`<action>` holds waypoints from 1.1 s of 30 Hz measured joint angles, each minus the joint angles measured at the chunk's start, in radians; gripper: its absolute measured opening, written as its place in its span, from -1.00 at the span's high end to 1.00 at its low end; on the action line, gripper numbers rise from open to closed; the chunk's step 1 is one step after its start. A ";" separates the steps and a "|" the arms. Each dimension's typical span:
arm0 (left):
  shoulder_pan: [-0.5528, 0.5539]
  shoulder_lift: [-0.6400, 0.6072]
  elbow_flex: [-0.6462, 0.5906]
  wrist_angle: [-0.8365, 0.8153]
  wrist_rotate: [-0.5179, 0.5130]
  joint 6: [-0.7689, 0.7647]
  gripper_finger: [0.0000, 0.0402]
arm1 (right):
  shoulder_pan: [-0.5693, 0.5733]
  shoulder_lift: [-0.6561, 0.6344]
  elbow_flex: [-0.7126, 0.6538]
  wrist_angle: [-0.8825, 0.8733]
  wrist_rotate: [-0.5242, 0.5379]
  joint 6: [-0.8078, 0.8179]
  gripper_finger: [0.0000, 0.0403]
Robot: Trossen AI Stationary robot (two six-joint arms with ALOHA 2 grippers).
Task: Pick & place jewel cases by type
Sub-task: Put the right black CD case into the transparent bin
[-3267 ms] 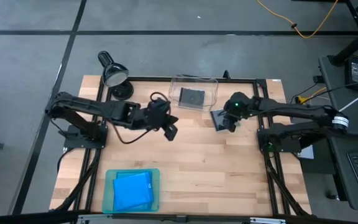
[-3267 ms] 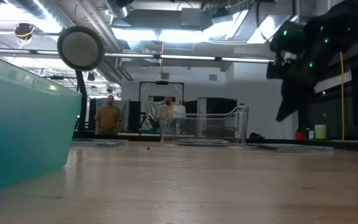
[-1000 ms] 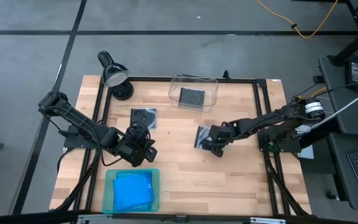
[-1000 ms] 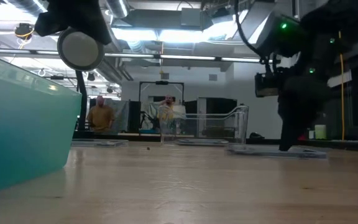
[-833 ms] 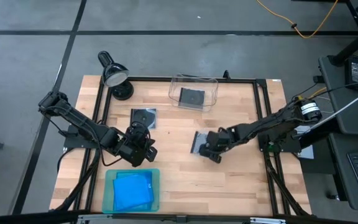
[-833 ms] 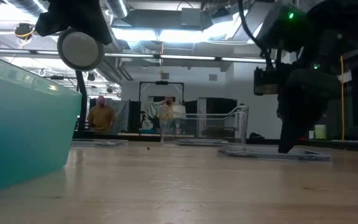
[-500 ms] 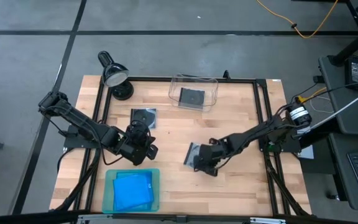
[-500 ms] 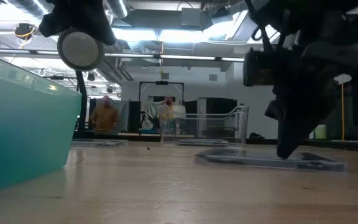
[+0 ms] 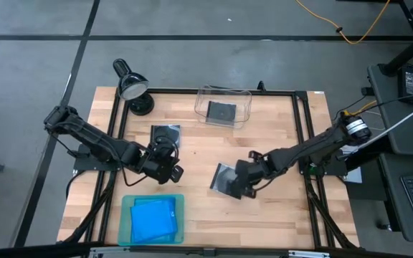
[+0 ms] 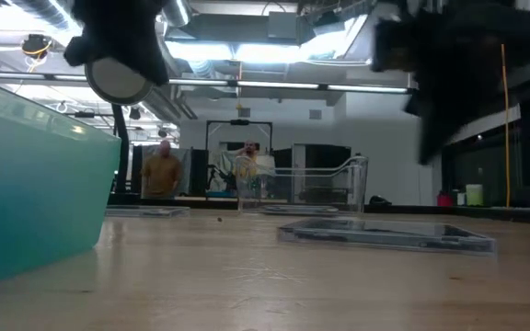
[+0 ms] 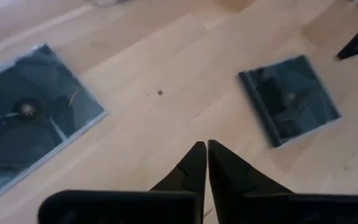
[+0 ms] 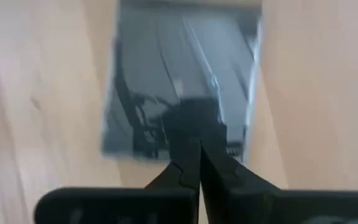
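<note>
You'll find no lettering, label, brand mark, number or sign that can be read in any of these views. The dark jewel cases show only bare plastic and a disc, with no printing you can make out, and anything in the room behind the worktop is too small and dim for you to read.
</note>
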 joint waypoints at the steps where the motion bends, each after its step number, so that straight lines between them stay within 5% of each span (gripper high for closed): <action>1: 0.006 0.000 -0.013 0.007 0.011 0.003 0.92 | 0.016 -0.002 -0.008 -0.020 0.000 0.028 0.96; 14: 0.155 0.023 -0.340 0.738 0.314 0.080 0.25 | 0.172 -0.005 -0.172 0.044 -0.016 0.358 0.96; 25: 0.262 0.191 -0.360 0.998 0.462 0.121 0.03 | 0.126 -0.008 -0.294 0.237 -0.075 0.374 0.96; 33: 0.268 0.277 -0.354 1.107 0.475 0.077 0.03 | 0.035 -0.008 -0.307 0.259 -0.140 0.211 0.96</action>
